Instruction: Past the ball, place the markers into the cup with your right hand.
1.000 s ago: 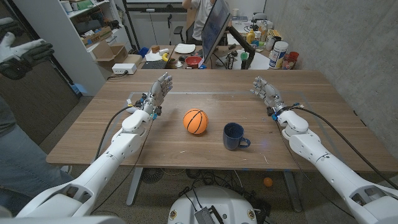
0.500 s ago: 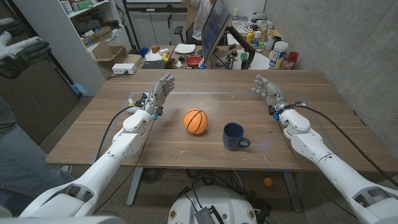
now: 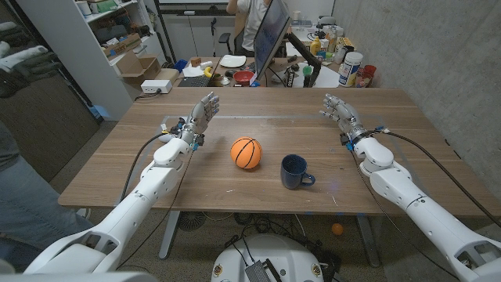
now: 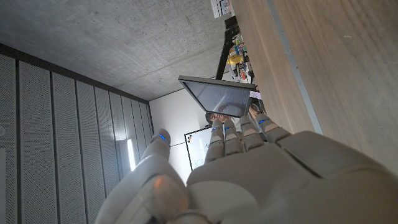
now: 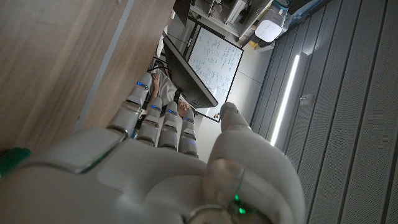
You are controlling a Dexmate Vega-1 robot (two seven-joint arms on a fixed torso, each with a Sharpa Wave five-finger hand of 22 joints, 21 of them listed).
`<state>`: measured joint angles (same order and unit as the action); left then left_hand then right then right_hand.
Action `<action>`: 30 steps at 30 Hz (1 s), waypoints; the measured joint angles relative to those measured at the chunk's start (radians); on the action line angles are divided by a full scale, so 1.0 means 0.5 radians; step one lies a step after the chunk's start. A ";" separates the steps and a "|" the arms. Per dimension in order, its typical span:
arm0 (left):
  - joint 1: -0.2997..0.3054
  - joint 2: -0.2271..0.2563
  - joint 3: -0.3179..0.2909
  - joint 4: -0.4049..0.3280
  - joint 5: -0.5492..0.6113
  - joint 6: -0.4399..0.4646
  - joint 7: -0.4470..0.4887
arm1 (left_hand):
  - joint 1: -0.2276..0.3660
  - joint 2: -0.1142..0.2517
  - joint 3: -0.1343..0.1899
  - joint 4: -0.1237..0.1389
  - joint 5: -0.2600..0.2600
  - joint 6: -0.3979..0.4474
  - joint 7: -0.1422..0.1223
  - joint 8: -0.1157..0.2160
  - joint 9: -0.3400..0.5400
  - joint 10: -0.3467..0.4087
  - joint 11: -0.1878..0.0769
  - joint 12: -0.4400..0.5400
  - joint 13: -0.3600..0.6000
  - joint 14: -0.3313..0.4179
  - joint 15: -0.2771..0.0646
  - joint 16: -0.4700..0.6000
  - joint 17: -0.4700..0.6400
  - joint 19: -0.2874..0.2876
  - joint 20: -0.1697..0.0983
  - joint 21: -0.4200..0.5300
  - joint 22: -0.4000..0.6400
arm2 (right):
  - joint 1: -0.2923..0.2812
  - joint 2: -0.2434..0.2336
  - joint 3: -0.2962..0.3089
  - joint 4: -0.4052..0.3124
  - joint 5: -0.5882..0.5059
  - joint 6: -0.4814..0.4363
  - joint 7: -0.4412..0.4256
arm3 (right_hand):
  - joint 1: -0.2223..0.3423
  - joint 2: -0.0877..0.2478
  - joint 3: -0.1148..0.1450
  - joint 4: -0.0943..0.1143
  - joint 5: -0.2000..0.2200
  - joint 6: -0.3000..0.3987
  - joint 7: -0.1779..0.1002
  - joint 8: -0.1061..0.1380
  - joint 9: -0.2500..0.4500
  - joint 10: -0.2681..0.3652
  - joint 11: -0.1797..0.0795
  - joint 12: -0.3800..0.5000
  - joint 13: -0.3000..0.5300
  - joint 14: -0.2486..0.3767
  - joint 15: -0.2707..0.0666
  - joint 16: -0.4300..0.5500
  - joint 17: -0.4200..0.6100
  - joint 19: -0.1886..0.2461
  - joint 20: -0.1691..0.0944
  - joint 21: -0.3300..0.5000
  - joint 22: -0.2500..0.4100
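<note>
A tilted dark monitor [image 3: 270, 35] stands behind the wooden desk [image 3: 156, 168], with a person [image 3: 252, 19] behind it. A red bowl [image 3: 244, 77] and a white jar [image 3: 350, 69] sit in the clutter there. An open cardboard box [image 3: 141, 72] lies by the shelving.

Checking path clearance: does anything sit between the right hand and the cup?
Nothing visible does. Bare table lies between the right hand and the cup; the ball sits on the cup's far side.
</note>
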<state>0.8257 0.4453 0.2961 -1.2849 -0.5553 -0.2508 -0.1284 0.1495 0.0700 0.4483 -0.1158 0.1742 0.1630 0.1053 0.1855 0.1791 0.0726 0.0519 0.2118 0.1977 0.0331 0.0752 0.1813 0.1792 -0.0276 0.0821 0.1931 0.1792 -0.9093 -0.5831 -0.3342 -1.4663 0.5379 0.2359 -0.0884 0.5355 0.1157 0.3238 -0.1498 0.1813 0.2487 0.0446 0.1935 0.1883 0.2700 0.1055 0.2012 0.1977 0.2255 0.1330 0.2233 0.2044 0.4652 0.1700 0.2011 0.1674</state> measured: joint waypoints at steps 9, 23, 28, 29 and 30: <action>0.008 0.014 -0.009 -0.019 0.003 0.000 -0.022 | 0.000 0.000 0.000 0.000 0.000 0.000 0.000 0.000 0.000 0.000 0.000 0.000 0.000 0.000 0.000 0.000 0.000 -0.019 -0.003 0.000 0.000 | -0.063 -0.109 -0.002 -0.176 -0.120 -0.119 -0.122 | 0.123 -0.027 0.048 -0.048 0.000 0.019 0.019 0.004 0.000 0.000 0.000 0.000 0.000 0.009 0.053 -0.005 -0.018 0.023 0.042 0.000 0.000; 0.030 0.026 -0.021 -0.035 -0.004 -0.007 -0.048 | 0.000 0.000 0.000 0.000 0.000 0.011 -0.011 0.000 0.000 0.000 0.000 0.000 0.000 0.000 0.000 0.000 0.000 -0.025 0.004 0.000 0.000 | -0.168 -0.283 -0.017 -0.523 -0.422 -0.440 -0.411 | 0.186 -0.075 0.048 -0.048 0.000 0.032 0.018 0.016 0.000 0.000 0.000 0.000 0.010 -0.016 0.078 -0.033 -0.019 -0.029 0.092 -0.027 0.000; 0.035 0.026 -0.024 -0.036 -0.008 -0.016 -0.053 | 0.000 0.000 0.000 0.000 0.000 0.010 -0.011 0.000 0.000 0.000 0.000 0.000 0.000 0.000 0.000 0.000 0.000 -0.036 0.015 0.000 0.000 | -0.187 -0.333 -0.032 -0.651 -0.536 -0.606 -0.499 | 0.194 -0.110 0.040 -0.057 0.000 0.032 0.018 0.016 0.000 -0.001 0.001 0.000 0.010 -0.026 0.088 -0.040 -0.027 -0.058 0.092 -0.040 0.000; 0.037 0.026 -0.025 -0.037 -0.009 -0.018 -0.053 | 0.000 0.000 0.000 0.000 0.000 0.010 -0.011 0.000 0.000 0.000 0.000 0.000 0.000 0.000 0.000 0.000 0.000 -0.036 0.015 0.000 0.000 | -0.190 -0.347 -0.036 -0.688 -0.569 -0.668 -0.524 | 0.190 -0.118 0.036 -0.053 0.000 0.032 0.018 0.016 0.000 -0.008 0.008 0.000 0.010 -0.026 0.088 -0.040 -0.028 -0.058 0.092 -0.040 0.001; 0.038 0.027 -0.025 -0.039 -0.010 -0.019 -0.054 | 0.000 0.000 0.000 0.000 0.000 0.011 -0.011 0.000 0.000 0.000 0.000 0.000 0.000 0.000 0.000 0.000 0.000 -0.036 0.015 0.000 0.000 | -0.191 -0.356 -0.040 -0.714 -0.590 -0.703 -0.539 | 0.190 -0.118 0.032 -0.049 0.000 0.032 0.018 0.016 0.000 -0.012 0.012 0.000 0.010 -0.034 0.095 -0.040 -0.028 -0.066 0.085 -0.040 0.001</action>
<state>0.8447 0.4589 0.2835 -1.3045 -0.5601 -0.2603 -0.1556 0.1495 0.0700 0.4483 -0.1158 0.1742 0.1682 0.0999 0.1855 0.1789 0.0726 0.0519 0.2118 0.1975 0.0331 0.0752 0.1812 0.1791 -0.0456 0.0894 0.1931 0.1790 -1.0050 -0.7613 -0.3540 -1.8233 0.2431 -0.1153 -0.3578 0.6306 0.0565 0.3399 -0.1743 0.1813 0.2645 0.0536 0.2013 0.1882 0.2640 0.1113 0.2012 0.2026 0.2086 0.1807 0.2031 0.1904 0.4324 0.2122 0.1810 0.1677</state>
